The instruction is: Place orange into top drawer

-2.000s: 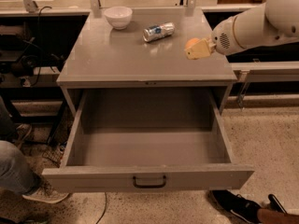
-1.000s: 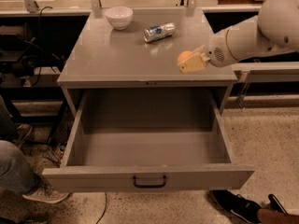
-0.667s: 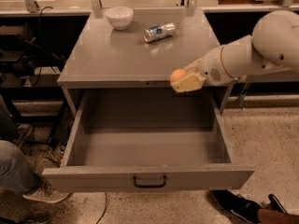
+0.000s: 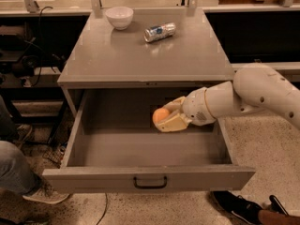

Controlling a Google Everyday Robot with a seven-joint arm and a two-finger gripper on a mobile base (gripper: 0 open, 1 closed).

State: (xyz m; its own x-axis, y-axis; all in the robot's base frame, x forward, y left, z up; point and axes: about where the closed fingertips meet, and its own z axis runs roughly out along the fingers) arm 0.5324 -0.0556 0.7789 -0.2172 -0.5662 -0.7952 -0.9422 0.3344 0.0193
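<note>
Dropped from table [image 4: 140,60] height into the top drawer [image 4: 117,149]: end effector [image 4: 165,120] clamped on orange [image 4: 160,115], drawer floor directly below. Release goes straight down.

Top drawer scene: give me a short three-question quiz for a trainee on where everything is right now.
1. True or false: the can lies on its side on the cabinet top.
2. Where is the gripper? A: resting on the cabinet top. B: over the inside of the open top drawer. C: out of view.
3. Fill in: the jaws are closed on the ____.

Key: 1 true; 2 B; 3 orange.
</note>
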